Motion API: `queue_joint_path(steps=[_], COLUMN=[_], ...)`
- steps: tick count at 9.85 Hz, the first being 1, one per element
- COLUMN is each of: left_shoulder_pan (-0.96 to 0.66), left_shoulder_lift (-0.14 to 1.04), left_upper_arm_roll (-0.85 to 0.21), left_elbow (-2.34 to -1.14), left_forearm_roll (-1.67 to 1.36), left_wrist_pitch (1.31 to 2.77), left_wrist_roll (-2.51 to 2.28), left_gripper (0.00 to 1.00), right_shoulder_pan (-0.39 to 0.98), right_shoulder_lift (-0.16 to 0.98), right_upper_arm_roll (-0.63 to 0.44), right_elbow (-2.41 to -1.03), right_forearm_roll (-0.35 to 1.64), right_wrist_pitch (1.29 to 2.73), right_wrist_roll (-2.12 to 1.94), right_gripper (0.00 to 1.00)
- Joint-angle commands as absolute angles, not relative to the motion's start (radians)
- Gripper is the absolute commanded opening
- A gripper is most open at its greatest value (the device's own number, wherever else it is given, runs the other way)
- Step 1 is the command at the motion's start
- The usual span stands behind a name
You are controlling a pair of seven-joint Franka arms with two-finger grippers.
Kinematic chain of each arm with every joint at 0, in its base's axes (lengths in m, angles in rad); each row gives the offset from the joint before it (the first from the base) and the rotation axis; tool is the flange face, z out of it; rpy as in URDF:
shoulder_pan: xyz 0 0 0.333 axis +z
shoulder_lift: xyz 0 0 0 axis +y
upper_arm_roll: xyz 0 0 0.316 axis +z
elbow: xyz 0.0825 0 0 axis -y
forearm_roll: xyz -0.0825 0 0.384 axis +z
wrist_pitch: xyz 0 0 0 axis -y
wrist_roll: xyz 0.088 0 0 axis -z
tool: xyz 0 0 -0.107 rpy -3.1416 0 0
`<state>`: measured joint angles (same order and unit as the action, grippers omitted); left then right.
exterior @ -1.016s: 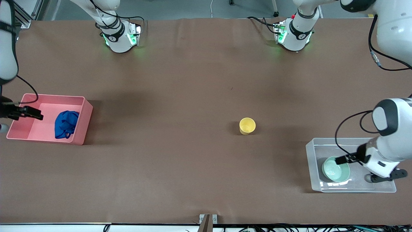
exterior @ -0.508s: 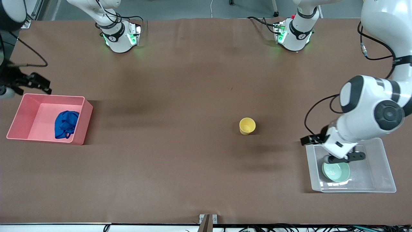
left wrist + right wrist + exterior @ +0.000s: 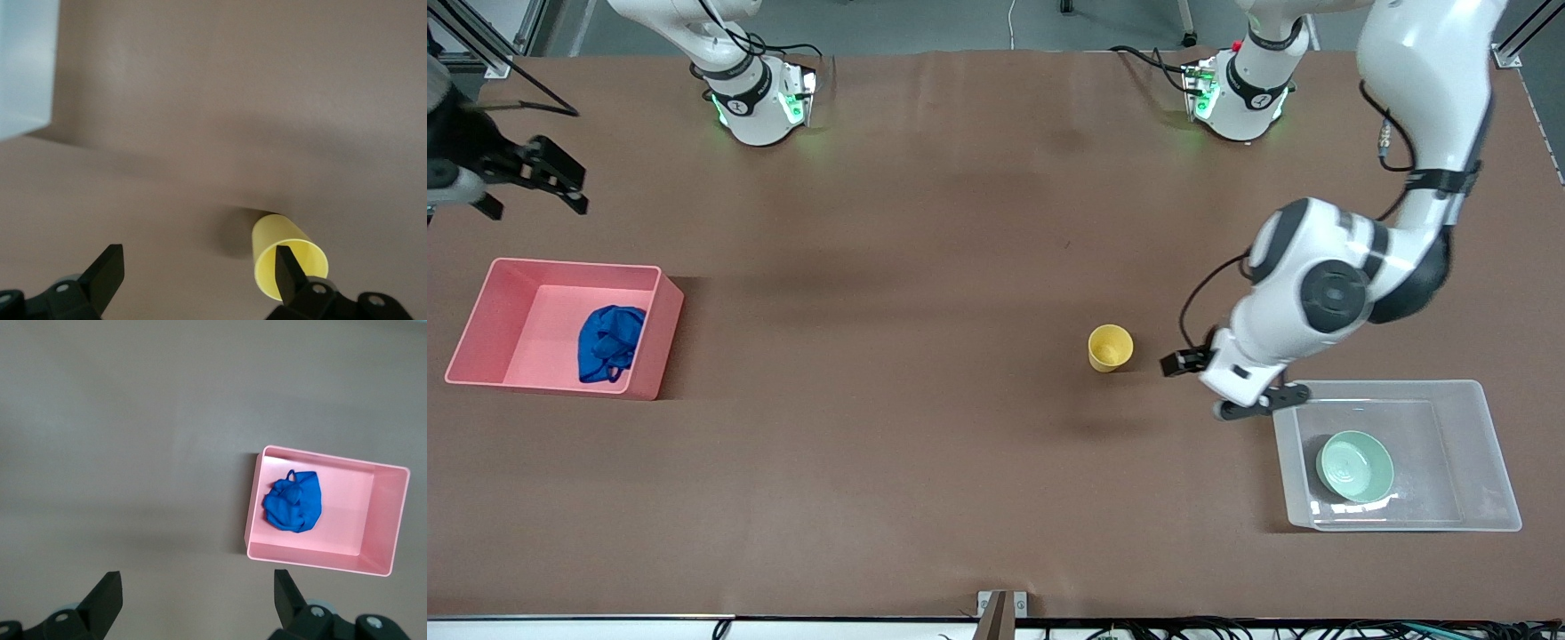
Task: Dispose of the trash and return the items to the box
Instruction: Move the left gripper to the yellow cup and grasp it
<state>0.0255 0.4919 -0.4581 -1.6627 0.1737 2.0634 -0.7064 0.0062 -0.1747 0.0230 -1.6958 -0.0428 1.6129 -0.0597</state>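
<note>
Clearly the left gripper, fingers apart, hovers between cup and box; the right gripper, fingers apart, waits above the surface's corner.

The brown surface carries three things directly. A yellow cup stands upright near the middle. A clear box lies toward the left arm's end, nearer the front camera than the cup. A pink bin sits toward the right arm's end, well apart from both.
</note>
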Motion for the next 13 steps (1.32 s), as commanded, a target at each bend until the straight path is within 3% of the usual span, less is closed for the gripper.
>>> queue_joint_path(steps=[1,6,9,11,12,13], left_shoulder_pan=[-0.029,-0.057,-0.067,-0.067,-0.069,-0.072], left_shoulder_lift=[0.498,0.563,0.615,0.627,0.629,0.626], left_upper_arm_roll=[-0.456,-0.456,-0.456,-0.456,-0.456,-0.456], left_elbow=[-1.75,-1.802,-1.804,-1.802,-1.796,-1.787], left_forearm_roll=[0.248,0.255,0.253,0.253,0.253,0.252], left_wrist_pitch=[2.14,2.197,2.235,2.268,2.276,2.276], left_wrist_roll=[-0.869,-0.905,-0.907,-0.931,-0.949,-0.951], left_gripper=[0.95,0.78,0.54,0.14,0.0,0.0], right_shoulder_pan=[-0.002,-0.017,-0.048,-0.052,-0.055,-0.054], right_shoulder_lift=[-0.128,-0.045,-0.021,-0.026,-0.026,-0.026], right_upper_arm_roll=[0.014,0.009,0.011,0.011,0.011,0.011], right_elbow=[-1.577,-1.502,-1.497,-1.541,-1.549,-1.549], right_forearm_roll=[-0.031,0.0,0.014,0.014,0.014,0.014], right_wrist_pitch=[1.534,1.496,1.496,1.508,1.509,1.509], right_wrist_roll=[-0.055,-0.063,-0.064,-0.066,-0.067,-0.067], right_gripper=[1.0,1.0,1.0,1.0,1.0,1.0])
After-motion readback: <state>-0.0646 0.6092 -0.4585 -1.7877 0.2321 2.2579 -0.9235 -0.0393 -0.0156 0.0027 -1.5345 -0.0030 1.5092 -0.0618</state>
